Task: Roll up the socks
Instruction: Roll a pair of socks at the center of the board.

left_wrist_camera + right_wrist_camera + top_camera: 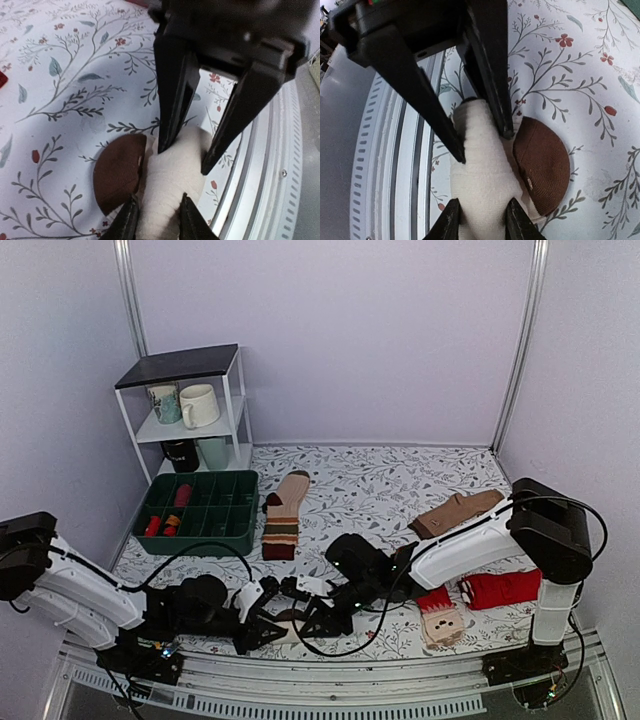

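Note:
A cream-white sock (170, 182) lies bunched into a thick roll near the table's front edge, its brown toe (117, 172) flat beside it. My left gripper (158, 200) is opening around one end of the roll. My right gripper (482, 202) is shut on the other end, facing the left one. The roll (480, 170) and the toe (542, 165) also show in the right wrist view. In the top view the left gripper (268, 610) and the right gripper (318, 605) meet tip to tip and partly hide the sock.
A tan striped sock (284, 515) lies mid-table beside a green divided tray (200, 525). A brown sock (455, 512), red socks (500, 588) and a patterned sock (442, 622) lie right. A shelf with mugs (190, 405) stands back left. The metal front rail (280, 175) runs close by.

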`<action>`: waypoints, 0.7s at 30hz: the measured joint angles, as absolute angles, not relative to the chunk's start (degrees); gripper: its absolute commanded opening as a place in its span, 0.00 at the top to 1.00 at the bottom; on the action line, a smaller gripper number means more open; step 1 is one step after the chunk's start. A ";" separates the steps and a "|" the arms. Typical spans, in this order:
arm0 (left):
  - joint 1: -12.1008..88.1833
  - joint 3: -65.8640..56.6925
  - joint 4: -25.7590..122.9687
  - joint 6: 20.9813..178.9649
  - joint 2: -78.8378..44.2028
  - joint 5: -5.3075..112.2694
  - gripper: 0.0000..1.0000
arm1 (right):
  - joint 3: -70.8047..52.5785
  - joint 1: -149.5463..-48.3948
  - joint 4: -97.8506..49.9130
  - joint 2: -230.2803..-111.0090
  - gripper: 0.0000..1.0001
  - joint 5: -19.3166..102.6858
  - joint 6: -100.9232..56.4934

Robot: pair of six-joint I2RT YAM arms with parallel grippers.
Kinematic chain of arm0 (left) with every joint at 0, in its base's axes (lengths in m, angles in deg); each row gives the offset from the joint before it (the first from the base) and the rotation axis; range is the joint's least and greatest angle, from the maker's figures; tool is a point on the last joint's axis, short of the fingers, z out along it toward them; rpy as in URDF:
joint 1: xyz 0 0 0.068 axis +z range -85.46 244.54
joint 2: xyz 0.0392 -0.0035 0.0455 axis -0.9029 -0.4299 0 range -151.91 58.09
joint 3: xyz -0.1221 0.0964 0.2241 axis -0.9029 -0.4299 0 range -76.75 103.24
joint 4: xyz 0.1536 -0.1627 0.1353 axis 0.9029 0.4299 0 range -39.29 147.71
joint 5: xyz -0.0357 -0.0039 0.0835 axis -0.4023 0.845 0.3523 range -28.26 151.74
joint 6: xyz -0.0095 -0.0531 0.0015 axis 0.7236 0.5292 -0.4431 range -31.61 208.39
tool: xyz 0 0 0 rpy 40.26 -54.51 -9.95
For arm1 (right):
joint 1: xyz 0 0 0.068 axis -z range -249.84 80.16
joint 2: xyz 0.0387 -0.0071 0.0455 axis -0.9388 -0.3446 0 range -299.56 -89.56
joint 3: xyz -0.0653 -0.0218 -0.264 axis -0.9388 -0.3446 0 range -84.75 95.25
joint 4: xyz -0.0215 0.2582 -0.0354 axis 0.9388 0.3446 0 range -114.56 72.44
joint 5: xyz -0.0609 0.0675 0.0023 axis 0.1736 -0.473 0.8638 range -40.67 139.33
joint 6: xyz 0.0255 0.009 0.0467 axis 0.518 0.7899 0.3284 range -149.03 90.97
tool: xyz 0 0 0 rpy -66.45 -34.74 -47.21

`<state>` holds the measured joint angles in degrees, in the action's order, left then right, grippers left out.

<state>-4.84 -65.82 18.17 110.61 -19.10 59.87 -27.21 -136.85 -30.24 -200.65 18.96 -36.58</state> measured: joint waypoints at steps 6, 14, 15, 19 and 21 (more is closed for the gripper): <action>-5.37 -68.96 21.15 106.33 -4.45 65.34 0.62 | -21.07 -137.20 -21.86 -203.54 0.73 16.90 -34.11; -7.47 -71.10 20.93 103.79 -3.34 67.52 0.61 | -16.61 -136.15 -14.43 -205.50 0.73 13.75 -31.95; -7.90 -71.06 20.99 103.53 -4.89 67.65 0.61 | -16.00 -135.91 -13.43 -205.74 0.73 13.36 -31.60; -11.10 -70.08 21.15 102.85 -8.41 68.53 0.60 | -13.66 -135.32 -9.78 -206.88 0.73 12.09 -30.88; -12.71 -69.27 21.15 102.44 -8.74 69.21 0.60 | -12.85 -135.16 -8.47 -207.23 0.73 11.79 -30.61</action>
<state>-12.71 -69.27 21.15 102.44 -8.74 69.21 -12.85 -135.16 -8.47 -207.23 11.79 -30.61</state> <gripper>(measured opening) 0.397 0.272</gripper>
